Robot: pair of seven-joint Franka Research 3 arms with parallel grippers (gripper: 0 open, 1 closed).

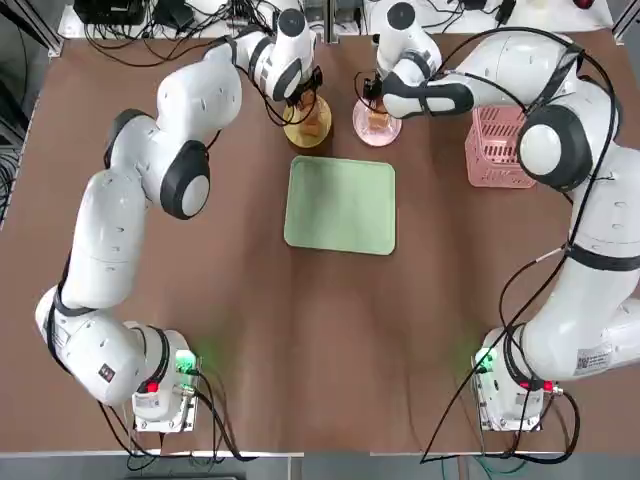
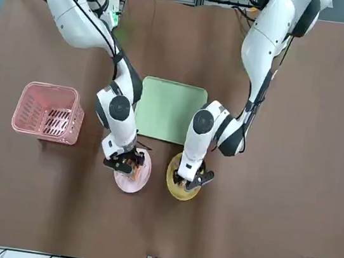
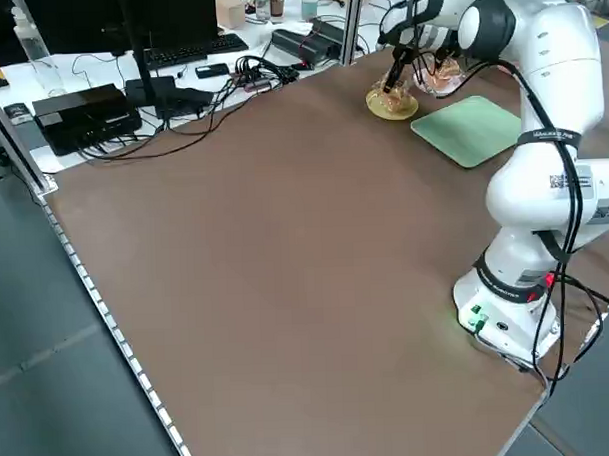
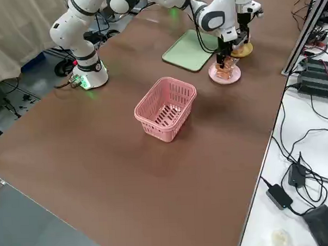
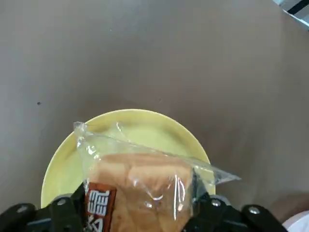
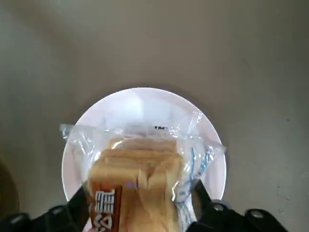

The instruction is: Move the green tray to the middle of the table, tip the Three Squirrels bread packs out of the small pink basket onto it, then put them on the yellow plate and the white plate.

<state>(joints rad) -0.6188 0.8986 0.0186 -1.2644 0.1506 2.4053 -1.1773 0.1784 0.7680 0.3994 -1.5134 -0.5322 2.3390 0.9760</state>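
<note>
Last step: left gripper (image 5: 140,212) over yellow plate (image 5: 145,130), right gripper (image 6: 140,212) over white plate (image 6: 145,106), each bread pack (image 5: 140,188) between its jaws. Can't tell if jaws spread or pinching. You lift clear next.

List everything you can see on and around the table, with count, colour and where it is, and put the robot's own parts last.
green tray: one, pale mint green, middle of the table, nothing on it.
yellow plate: one, yellow, just beyond the tray's far edge, on the left arm's side.
white plate: one, white, beside the yellow plate, on the right arm's side.
bread packs: two, clear wrap over golden-brown bread; one over the yellow plate, one over the white plate.
pink basket: one, pale pink lattice, upright and empty, at the right side of the table.
cables and electronics: several, mostly black, on the bench past the table.
left gripper: over the yellow plate, fingers either side of its pack.
right gripper: over the white plate, fingers either side of its pack.
</note>
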